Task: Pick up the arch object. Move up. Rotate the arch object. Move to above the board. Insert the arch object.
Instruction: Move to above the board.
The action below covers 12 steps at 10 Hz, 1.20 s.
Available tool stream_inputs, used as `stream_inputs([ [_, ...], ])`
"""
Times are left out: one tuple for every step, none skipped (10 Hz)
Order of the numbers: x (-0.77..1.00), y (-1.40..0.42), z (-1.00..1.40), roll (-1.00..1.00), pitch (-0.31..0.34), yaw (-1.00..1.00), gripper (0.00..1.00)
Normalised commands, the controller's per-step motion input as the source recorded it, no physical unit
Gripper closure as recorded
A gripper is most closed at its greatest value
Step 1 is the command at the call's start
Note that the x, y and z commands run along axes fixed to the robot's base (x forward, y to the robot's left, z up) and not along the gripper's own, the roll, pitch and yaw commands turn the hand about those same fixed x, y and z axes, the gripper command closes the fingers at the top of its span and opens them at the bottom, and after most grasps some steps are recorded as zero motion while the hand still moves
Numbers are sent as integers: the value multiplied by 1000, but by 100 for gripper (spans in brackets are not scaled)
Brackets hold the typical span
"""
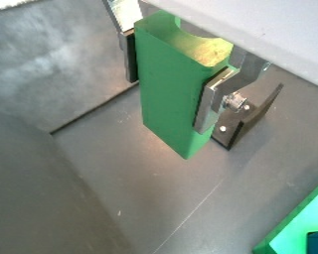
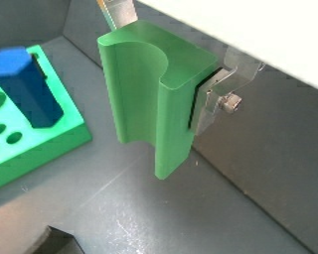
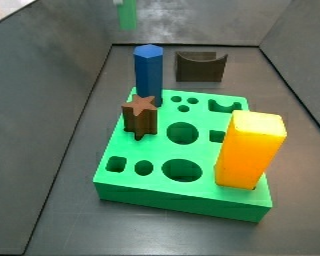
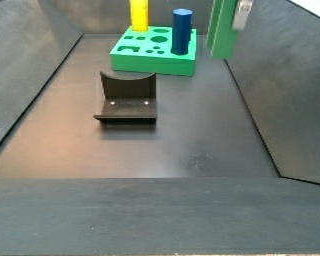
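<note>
I see the gripper [image 1: 173,79] up near the top of the box, by a grey side wall and next to the board [image 4: 156,62]. It's clamped on the arch object [image 1: 169,119], w/ one silver finger [image 1: 213,99] flat on each side. So the hand isn't wide, it's squeezing that piece.

The arch object is a tall green block. It's the same green as the board, w/ a round groove cut down one long face [image 2: 135,99]. It hangs straight up and down. In both wrist views its low end looks clear of the dark floor. It's held high up.

In a side view the piece [image 4: 224,35] is just beside the board, not over it. In a side view from across the box I only see a blurry bit of it [image 3: 125,14] at the top edge, behind the board.

The board [image 3: 176,195] lies flat on the floor. In it stand a blue peg [image 3: 147,68], a brown star block [image 3: 139,112] and a big yellow block [image 3: 250,150]. There's an open arch-shaped hole [image 3: 227,103] near the board's far edge, plus lots of round holes.

The fixture [image 4: 127,95] sits on the floor by itself, apart from the board, w/ nothing in it.

In a wrist view the blue peg [image 2: 23,84] and a board corner [image 2: 43,149] are off to the side of the green piece.
</note>
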Motion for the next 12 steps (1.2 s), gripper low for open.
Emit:
stream_inputs([
  [-103, -31, 1000, 11, 45, 15, 100],
  [-92, -31, 1000, 4, 58, 14, 100],
  [-75, -30, 1000, -6, 76, 15, 100],
  [-64, -29, 1000, -12, 86, 16, 100],
  [-51, -28, 1000, -16, 87, 16, 100],
  [-40, -27, 1000, -20, 88, 17, 100],
  [-17, -22, 814, -24, 88, 16, 100],
  [-5, -19, 655, -27, 90, 15, 100],
  [5, -15, 442, -30, 91, 14, 100],
  [7, -13, 336, -31, 90, 14, 100],
  [395, -1000, 55, 0, 73, 1000, 100],
  [399, -1000, 31, 1, 71, 1000, 100],
])
